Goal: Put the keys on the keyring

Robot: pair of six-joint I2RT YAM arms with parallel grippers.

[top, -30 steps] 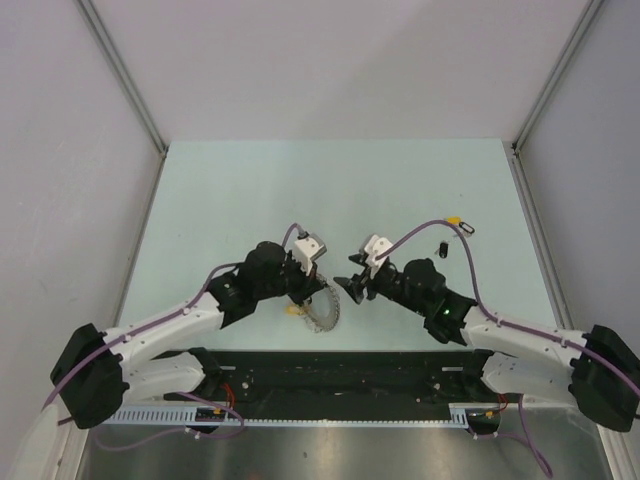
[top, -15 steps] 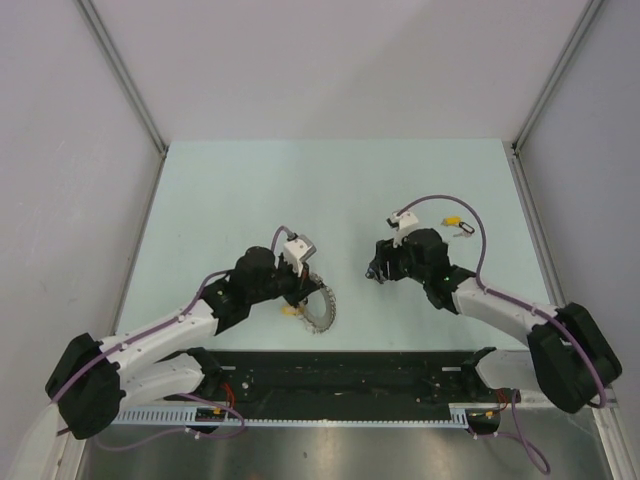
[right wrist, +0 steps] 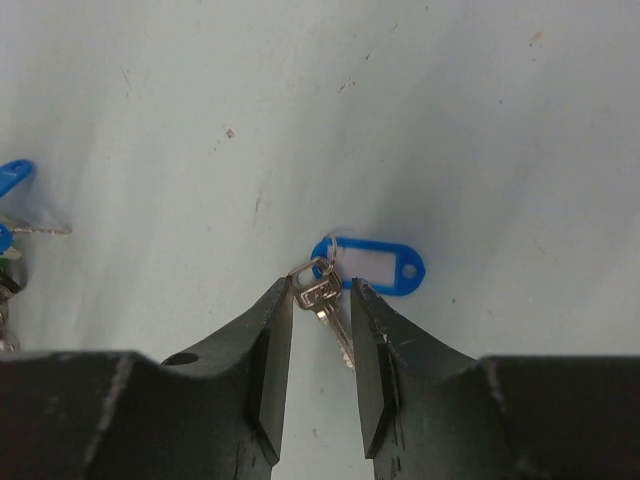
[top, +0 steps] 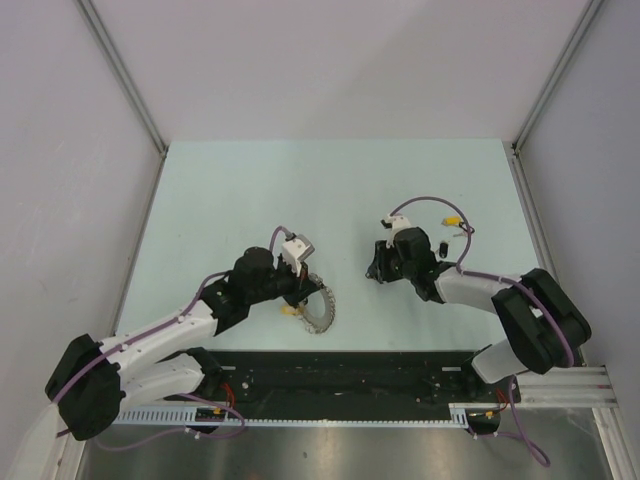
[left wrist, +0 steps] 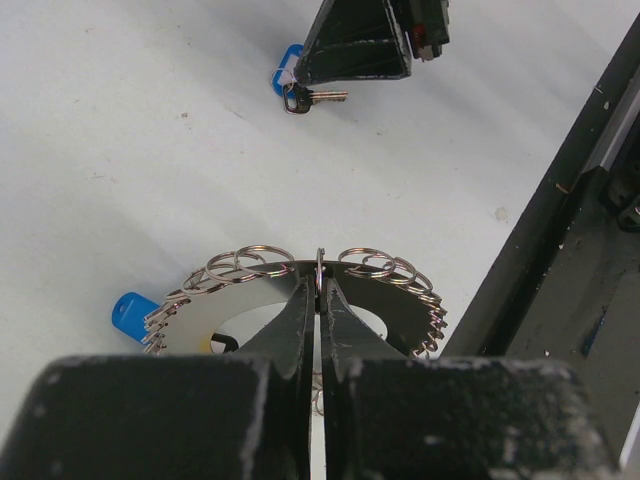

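Near table centre, the right gripper has left the keyring for 2 o'clock, jaws narrower but apart. Only its wrist view shows 1 blue-tagged key between them; the left gripper clamps the keyring.

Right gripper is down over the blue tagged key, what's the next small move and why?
Probably close the right gripper: its jaws straddle the head of the key, beside its blue tag, with gaps on both sides, so nothing is gripped yet. The left gripper pinches the keyring at its edge.
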